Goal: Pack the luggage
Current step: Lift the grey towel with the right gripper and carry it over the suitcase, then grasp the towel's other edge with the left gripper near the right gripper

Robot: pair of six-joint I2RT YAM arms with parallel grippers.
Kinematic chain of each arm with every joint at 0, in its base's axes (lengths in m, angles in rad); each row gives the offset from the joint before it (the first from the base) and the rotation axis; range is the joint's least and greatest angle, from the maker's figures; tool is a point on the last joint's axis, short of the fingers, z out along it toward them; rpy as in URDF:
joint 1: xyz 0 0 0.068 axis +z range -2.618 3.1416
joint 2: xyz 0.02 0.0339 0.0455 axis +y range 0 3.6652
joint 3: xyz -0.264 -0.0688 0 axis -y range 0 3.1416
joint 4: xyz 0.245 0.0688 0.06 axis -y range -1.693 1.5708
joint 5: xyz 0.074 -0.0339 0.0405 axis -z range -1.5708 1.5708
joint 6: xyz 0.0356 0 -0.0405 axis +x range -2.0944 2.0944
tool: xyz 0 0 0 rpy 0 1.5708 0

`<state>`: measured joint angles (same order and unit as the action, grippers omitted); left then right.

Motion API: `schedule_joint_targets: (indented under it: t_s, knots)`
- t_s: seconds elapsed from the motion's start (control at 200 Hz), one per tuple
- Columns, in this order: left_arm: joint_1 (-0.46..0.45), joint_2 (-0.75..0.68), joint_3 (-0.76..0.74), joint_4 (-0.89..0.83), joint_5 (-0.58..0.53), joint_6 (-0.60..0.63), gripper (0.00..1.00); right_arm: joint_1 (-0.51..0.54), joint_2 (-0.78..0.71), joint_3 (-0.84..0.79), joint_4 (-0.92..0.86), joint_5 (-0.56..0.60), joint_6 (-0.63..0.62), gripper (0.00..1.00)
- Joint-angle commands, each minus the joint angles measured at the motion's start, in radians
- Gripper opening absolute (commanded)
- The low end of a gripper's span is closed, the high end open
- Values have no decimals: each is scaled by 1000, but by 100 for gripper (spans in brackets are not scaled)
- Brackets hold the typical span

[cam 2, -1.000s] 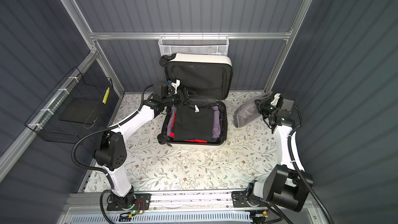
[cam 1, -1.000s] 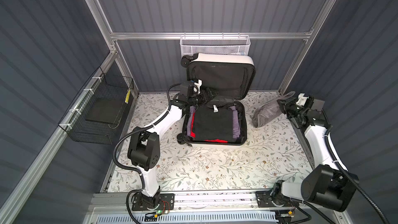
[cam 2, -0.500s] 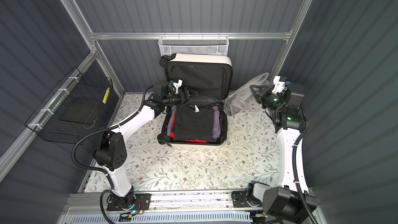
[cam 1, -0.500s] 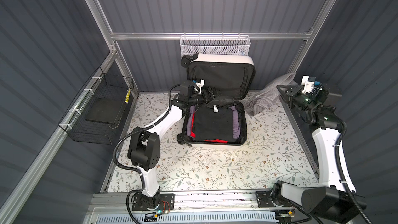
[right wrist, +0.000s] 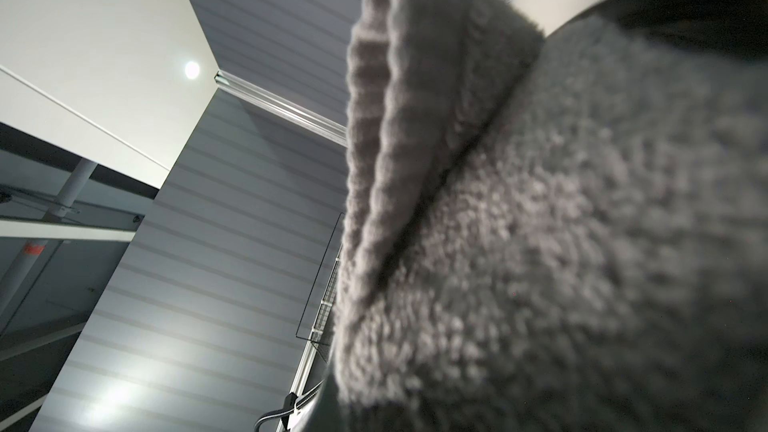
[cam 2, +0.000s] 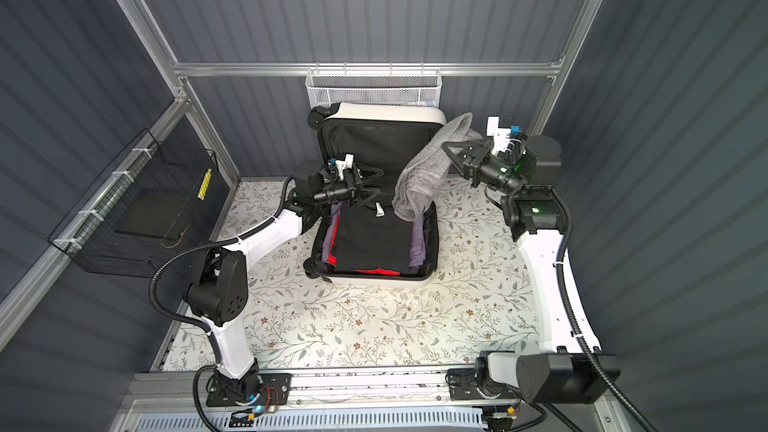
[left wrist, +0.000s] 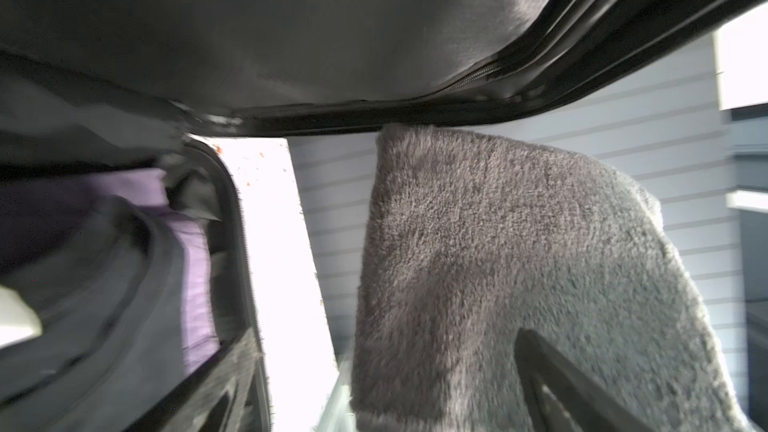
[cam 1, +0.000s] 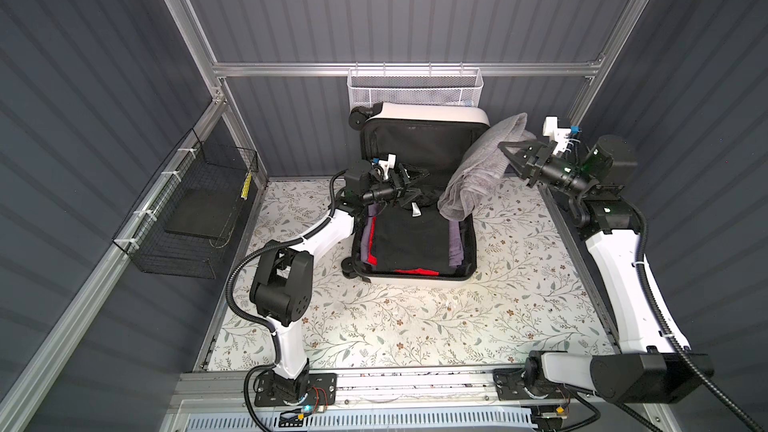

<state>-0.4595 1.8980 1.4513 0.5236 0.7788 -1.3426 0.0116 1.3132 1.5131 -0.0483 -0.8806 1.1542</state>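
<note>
The luggage [cam 1: 432,115] lies open at the rear centre of the tabletop [cam 1: 415,317], with its lower shell flat and its lid upright just below the white mesh basket [cam 1: 411,89]. Folded clothing, a black garment [cam 1: 407,238] uppermost, fills the lower shell. The left gripper [cam 1: 419,184] is empty, jaws spread wide, at the hinge line, probably to take hold of the towel. The right gripper [cam 1: 508,154] is clamped on a grey towel [cam 1: 478,168]. The towel hangs over the shell's right rear corner, apparently positioned for lowering onto the clothing.
</note>
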Motion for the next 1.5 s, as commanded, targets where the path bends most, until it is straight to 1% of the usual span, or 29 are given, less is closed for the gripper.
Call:
schedule_joint_targets:
  t_s: [0.0, 0.07, 0.235, 0.405, 0.62, 0.695, 0.755, 0.795, 0.855, 0.905, 0.935, 0.975, 1.045, 1.091, 1.171, 1.301, 1.496]
  knots:
    - [-4, 46, -28, 297, 27, -253, 100, 42, 14, 79, 93, 28, 7, 0]
    - [-8, 70, -28, 390, 22, -332, 100, 62, 31, 102, 99, 44, 6, 0]
    - [-28, 109, -24, 502, 2, -438, 100, 90, 54, 127, 119, 70, 7, 0]
    - [-57, 167, -26, 680, -37, -576, 100, 97, 62, 122, 135, 83, 6, 0]
    - [-78, 201, -28, 772, -66, -639, 100, 97, 78, 111, 155, 82, 7, 0]
    - [-80, 209, -28, 803, -79, -657, 97, 97, 87, 106, 164, 80, 7, 0]
    - [-83, 218, -28, 841, -94, -680, 92, 97, 90, 99, 169, 77, 7, 0]
    - [-84, 225, -28, 869, -104, -694, 85, 97, 93, 93, 174, 74, 7, 0]
    - [-83, 235, -28, 903, -117, -711, 68, 94, 94, 85, 178, 69, 7, 0]
    - [-83, 240, -28, 924, -130, -720, 56, 92, 94, 76, 184, 63, 7, 0]
    - [-84, 243, -28, 929, -133, -722, 47, 88, 93, 71, 185, 59, 7, 0]
    - [-82, 245, -28, 935, -143, -722, 31, 82, 89, 62, 185, 55, 7, 0]
    - [-78, 248, -28, 945, -155, -725, 13, 67, 79, 45, 185, 46, 6, 0]
    - [-71, 248, -28, 946, -158, -724, 0, 56, 69, 32, 185, 39, 6, 0]
    - [-48, 234, -85, 942, -166, -710, 0, 33, 46, -8, 186, 14, 7, 0]
    - [18, 176, -149, 907, -153, -658, 0, -12, 8, -115, 187, -44, 7, 0]
    - [94, 79, -254, 795, -84, -521, 0, -27, -2, -322, 216, -111, -21, 0]
